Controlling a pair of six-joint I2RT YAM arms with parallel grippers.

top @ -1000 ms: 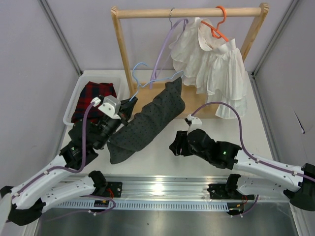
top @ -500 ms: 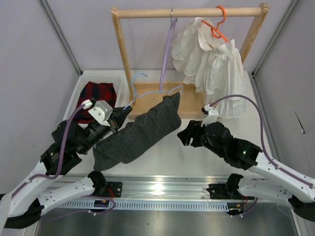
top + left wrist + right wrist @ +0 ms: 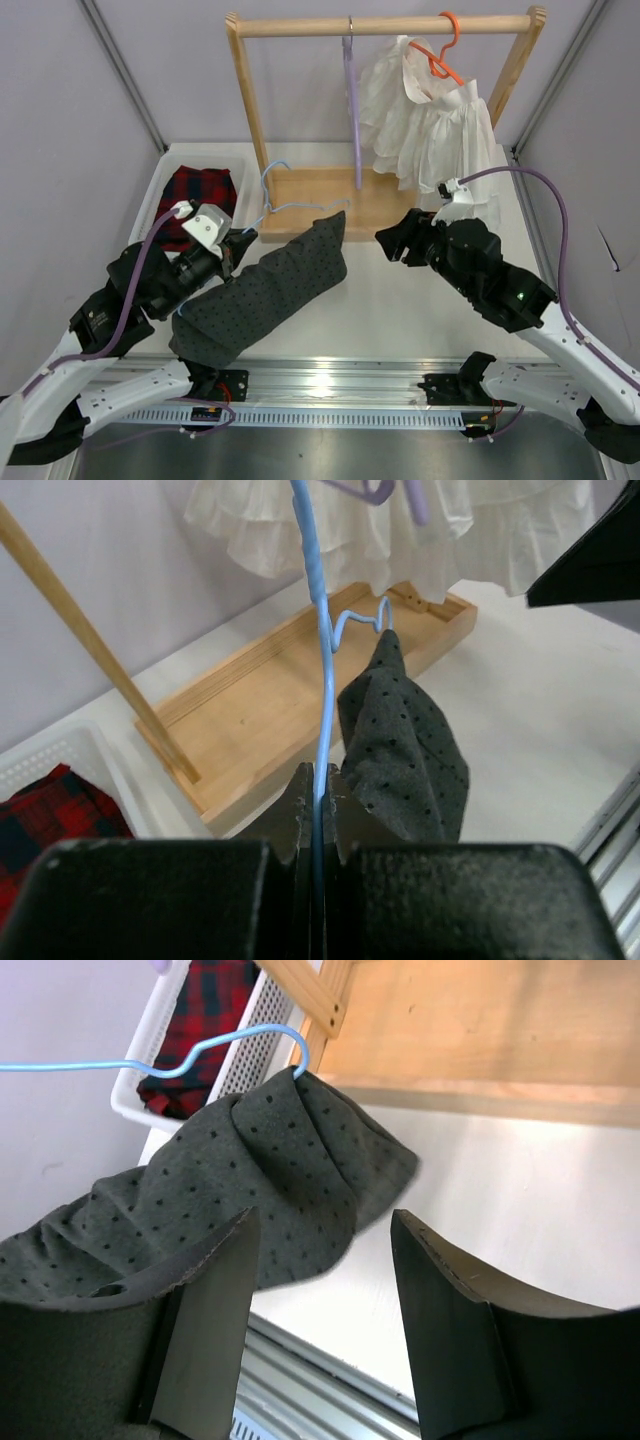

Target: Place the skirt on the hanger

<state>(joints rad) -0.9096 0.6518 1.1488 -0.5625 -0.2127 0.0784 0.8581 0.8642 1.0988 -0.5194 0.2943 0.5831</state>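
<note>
Your left claw (image 3: 243, 243) is pressed together on the wire of the pale blue hanger (image 3: 272, 192). In the left wrist view the wire (image 3: 322, 680) runs straight up out from between the fingers (image 3: 300, 800).

The skirt (image 3: 262, 290) hangs from the hanger's far end. Its top corner sits right at the bend in the wire, as both the left wrist (image 3: 405, 745) and right wrist (image 3: 250, 1175) views show. I can't tell whether the wire goes inside the fabric. From there the skirt slopes diagonally toward the near left and hangs beside your left claw. I can't tell if it touches the desk (image 3: 400, 310).

Your right claw (image 3: 393, 238) is spread and holds nothing. It is above the desk, just beside the skirt's upper end and apart from it. The right wrist view looks down at the fabric between the two fingers (image 3: 205, 1320).

Behind these, the wooden rack (image 3: 385, 25) carries a lilac hanger (image 3: 352, 110) and a white ruffled garment (image 3: 430, 125) on an orange hanger (image 3: 445, 45). At far left, a plaid garment (image 3: 205, 190) lies in the white basket (image 3: 160, 190).
</note>
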